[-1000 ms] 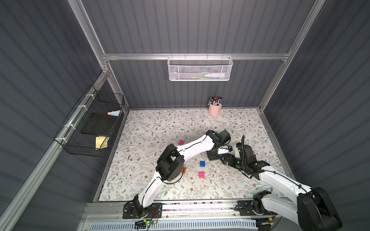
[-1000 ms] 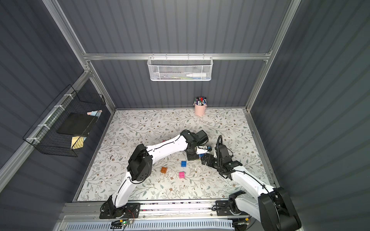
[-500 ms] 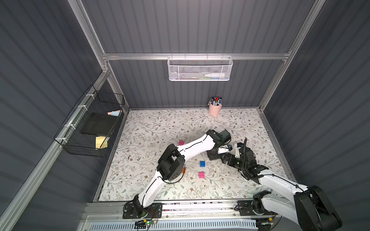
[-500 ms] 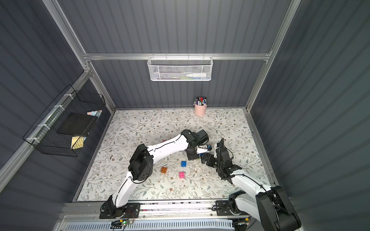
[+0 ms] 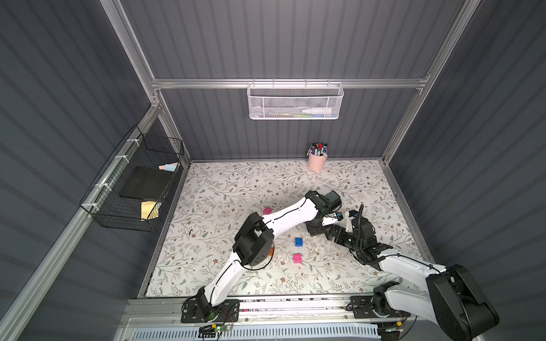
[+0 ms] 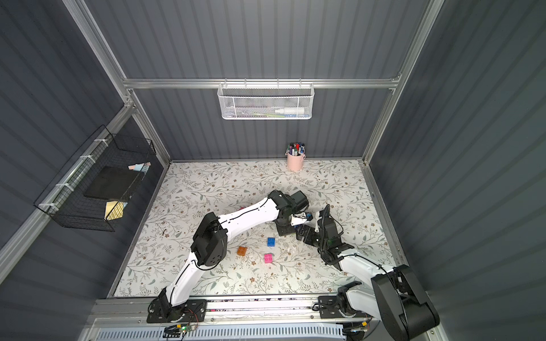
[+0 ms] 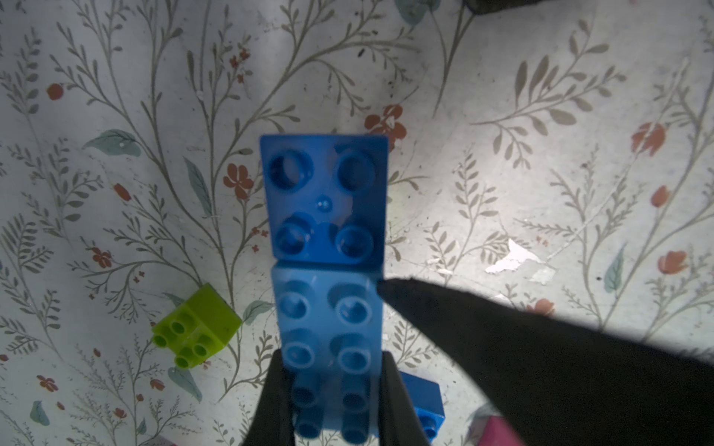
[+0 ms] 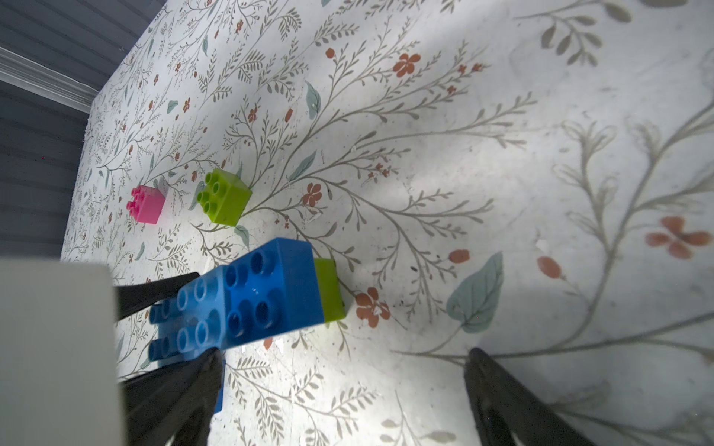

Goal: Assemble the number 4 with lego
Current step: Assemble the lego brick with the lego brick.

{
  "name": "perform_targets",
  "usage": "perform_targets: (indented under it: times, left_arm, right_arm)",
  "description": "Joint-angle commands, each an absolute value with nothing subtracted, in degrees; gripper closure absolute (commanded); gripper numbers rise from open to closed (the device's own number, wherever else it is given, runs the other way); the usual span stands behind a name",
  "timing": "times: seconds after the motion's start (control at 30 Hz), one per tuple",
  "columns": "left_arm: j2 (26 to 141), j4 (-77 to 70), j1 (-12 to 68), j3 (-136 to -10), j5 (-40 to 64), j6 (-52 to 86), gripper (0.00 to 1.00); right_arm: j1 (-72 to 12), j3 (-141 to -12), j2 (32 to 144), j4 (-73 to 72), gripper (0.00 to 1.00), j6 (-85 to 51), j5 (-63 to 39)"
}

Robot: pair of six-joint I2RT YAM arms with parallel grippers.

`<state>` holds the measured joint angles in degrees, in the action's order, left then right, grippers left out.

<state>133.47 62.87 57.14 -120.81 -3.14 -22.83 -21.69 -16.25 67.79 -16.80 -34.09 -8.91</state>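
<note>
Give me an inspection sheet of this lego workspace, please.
Surface: floral mat, flat, scuffed in places.
Job's things: long blue brick, blue square brick at its end, lime piece attached; loose on the mat: small blue brick, near pink brick, far pink brick, orange brick, lime brick.
Clutter: white scraps.
Grippers: left gripper shut on the long blue brick; right gripper open beside it.
Cables: black cable looped behind the right gripper.
Surroundings: pink pen cup, white mesh basket, black wire basket.
</note>
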Motion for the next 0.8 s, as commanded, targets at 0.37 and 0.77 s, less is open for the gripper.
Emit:
perform_targets:
  times: [0.37, 0.77]
  left_arm:
    - [135.2, 67.5, 58.1, -121.7, 0.0, -18.6, 1.00]
    - [134.8, 66.9, 58.2, -120.9, -1.1, -19.7, 1.00]
  right_arm:
    - [-21.4, -15.2, 71.7, -30.0, 0.02, -37.1, -8.8]
    - [-21.6, -17.5, 74.4, -22.2, 0.03, -38.2, -8.3]
